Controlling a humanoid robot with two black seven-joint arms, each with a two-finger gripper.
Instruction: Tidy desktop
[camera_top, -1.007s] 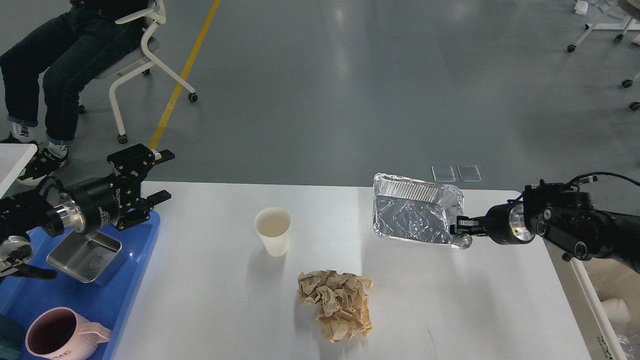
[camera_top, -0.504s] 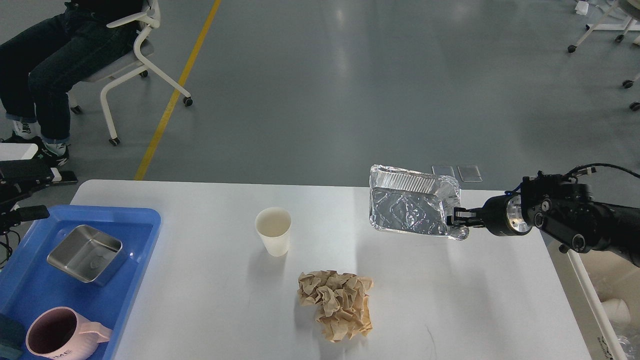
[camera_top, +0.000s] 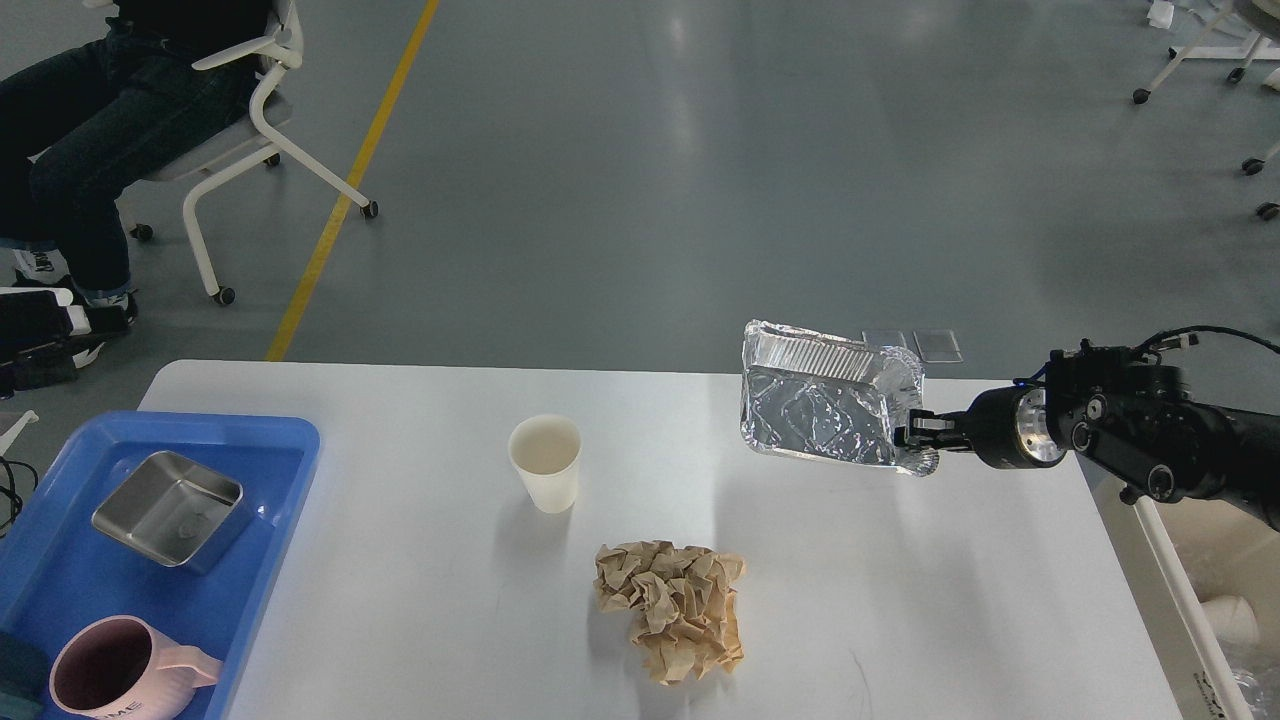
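The white desktop (camera_top: 420, 600) holds a white paper cup (camera_top: 545, 475) standing upright and a crumpled brown paper ball (camera_top: 672, 608) in front of it. My right gripper (camera_top: 915, 436) is shut on the right rim of an empty aluminium foil tray (camera_top: 820, 415) and holds it tilted above the desktop's far right. My left gripper (camera_top: 40, 335) is only partly in view at the far left edge, beyond the desktop; its fingers cannot be told apart.
A blue plastic bin (camera_top: 280, 450) on the left holds a steel square dish (camera_top: 170, 508) and a pink mug (camera_top: 110, 675). A white waste bin (camera_top: 1215, 590) stands right of the desktop. A seated person on a wheeled chair (camera_top: 240, 130) is at far left.
My left arm has drawn back from over the blue bin to the left edge of the view. My right gripper has lifted the foil tray slightly. The view has hardly shifted.
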